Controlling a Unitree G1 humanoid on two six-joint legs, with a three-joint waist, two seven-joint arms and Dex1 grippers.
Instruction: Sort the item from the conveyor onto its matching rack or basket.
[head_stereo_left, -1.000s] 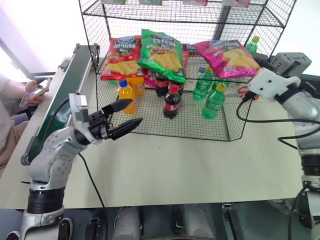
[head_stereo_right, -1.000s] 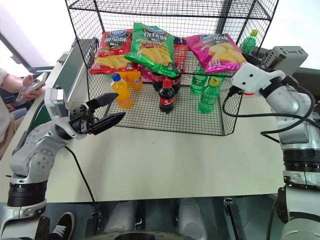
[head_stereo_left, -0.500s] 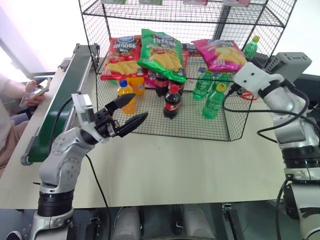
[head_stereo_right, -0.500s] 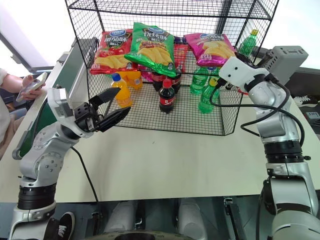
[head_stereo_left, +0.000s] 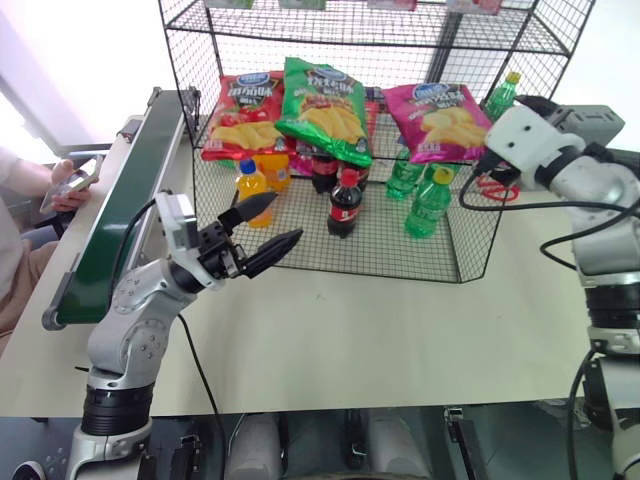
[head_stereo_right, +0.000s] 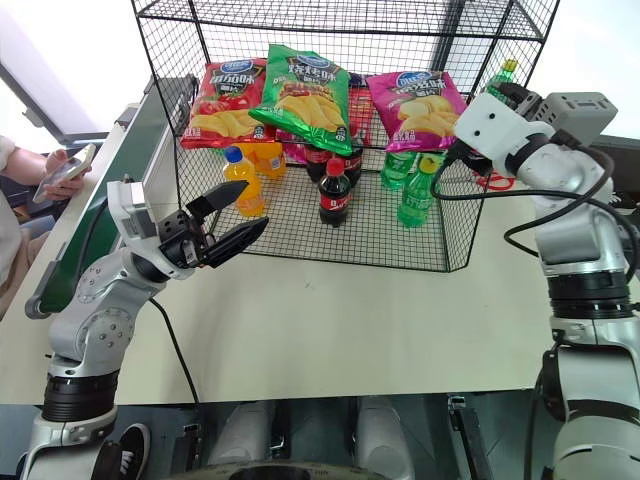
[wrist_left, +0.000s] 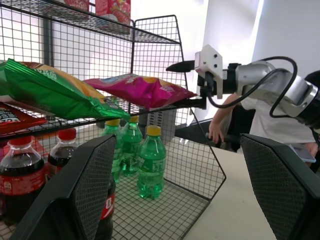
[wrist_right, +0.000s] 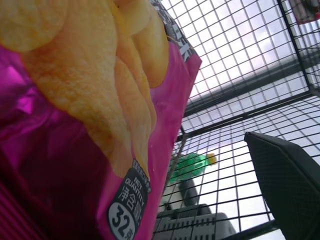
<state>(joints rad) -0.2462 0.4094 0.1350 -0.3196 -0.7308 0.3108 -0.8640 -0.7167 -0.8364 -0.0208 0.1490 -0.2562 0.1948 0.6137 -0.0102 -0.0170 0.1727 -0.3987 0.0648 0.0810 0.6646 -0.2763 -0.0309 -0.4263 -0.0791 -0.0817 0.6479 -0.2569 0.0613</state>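
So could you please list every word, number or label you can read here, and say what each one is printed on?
"32": white figures in a dark round badge on the pink chip bag; the small characters above them read "NET QUANTITY" and "净含量".
Blue oval logos on the pink, red chip bag and green chip bag: too small to read.
Cola bottle label: too small to read.

Magenta-pink chip bag (head_stereo_left: 437, 120), yellow chips pictured; black wire rack (head_stereo_left: 470, 255)

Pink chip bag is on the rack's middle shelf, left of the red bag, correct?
Not quite. The pink chip bag is on the rack's middle shelf, but at the right end; the green bag and the red bag lie to its left, as the left eye view shows.
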